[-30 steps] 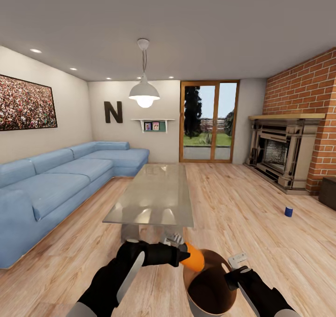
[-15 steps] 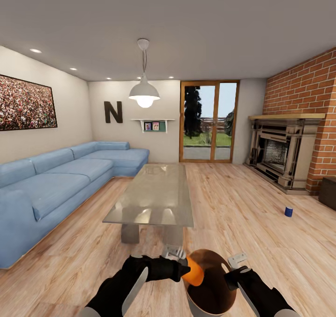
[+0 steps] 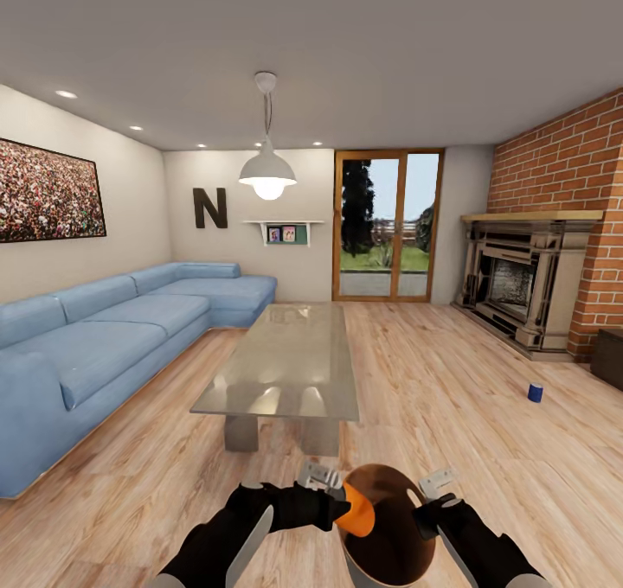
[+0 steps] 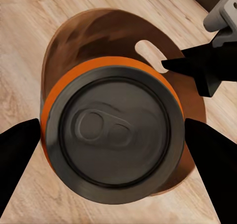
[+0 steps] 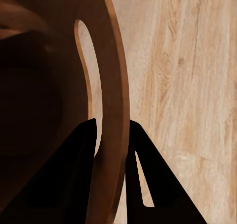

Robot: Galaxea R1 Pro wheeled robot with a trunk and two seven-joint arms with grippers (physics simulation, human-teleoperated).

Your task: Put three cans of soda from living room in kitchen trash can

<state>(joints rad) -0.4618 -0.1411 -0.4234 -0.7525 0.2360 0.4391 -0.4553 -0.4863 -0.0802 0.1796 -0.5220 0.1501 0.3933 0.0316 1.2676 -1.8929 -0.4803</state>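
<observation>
Looking from the head, the left pincer [image 3: 333,497] grips the orange can [image 3: 358,510] over the brown bin's [image 3: 394,562] rim at 6 o'clock; the blue can [image 3: 536,392] stands on the floor [image 3: 450,398] at 4 o'clock. Left wrist: black fingers [image 4: 17,157] flank the can [image 4: 113,140]. Right wrist: the right pincer [image 5: 112,150] pinches the bin's wall [image 5: 116,110] beside its slot.

Orange can [image 3: 358,510] over bin [image 3: 394,562]; blue can [image 3: 536,392] on floor.

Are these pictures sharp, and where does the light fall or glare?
Head view: sharp, lamp glowing, pale reflections on the glass table. Left wrist view: orange can crisp, its top evenly lit. Right wrist view: bin inside is dark, floor bright.
</observation>
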